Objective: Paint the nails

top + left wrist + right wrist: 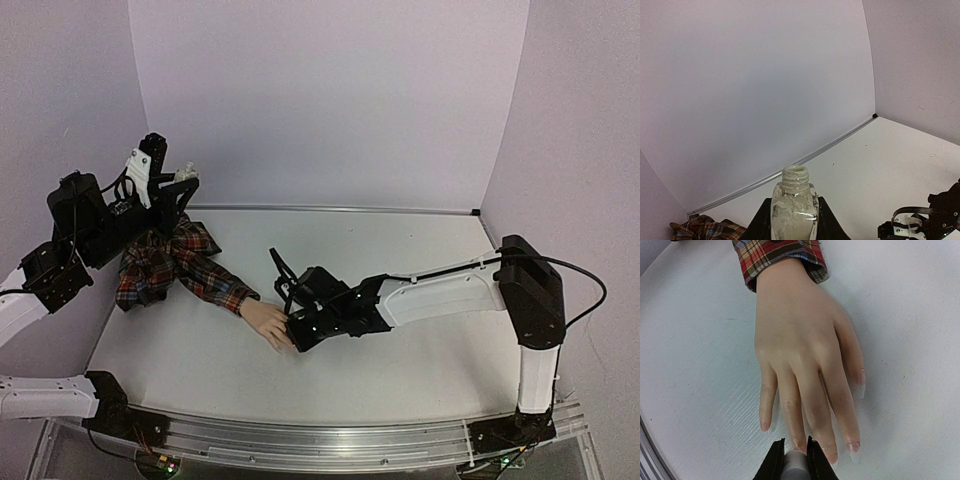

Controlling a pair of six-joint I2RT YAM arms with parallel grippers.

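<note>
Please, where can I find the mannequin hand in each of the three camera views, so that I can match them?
Top external: the mannequin hand lies left of centre on the table, fingertips at the right gripper.
Left wrist: not in it; the bottle fills the bottom centre.
Right wrist: it fills the centre, fingers pointing down to the grey cap in the gripper.
Shared landmark: the red plaid sleeve, in all three.

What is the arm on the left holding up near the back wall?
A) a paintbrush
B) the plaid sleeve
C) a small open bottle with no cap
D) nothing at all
C: the left wrist view shows a small bottle, its threaded neck uncapped, standing upright between the left arm's jaws.
</note>
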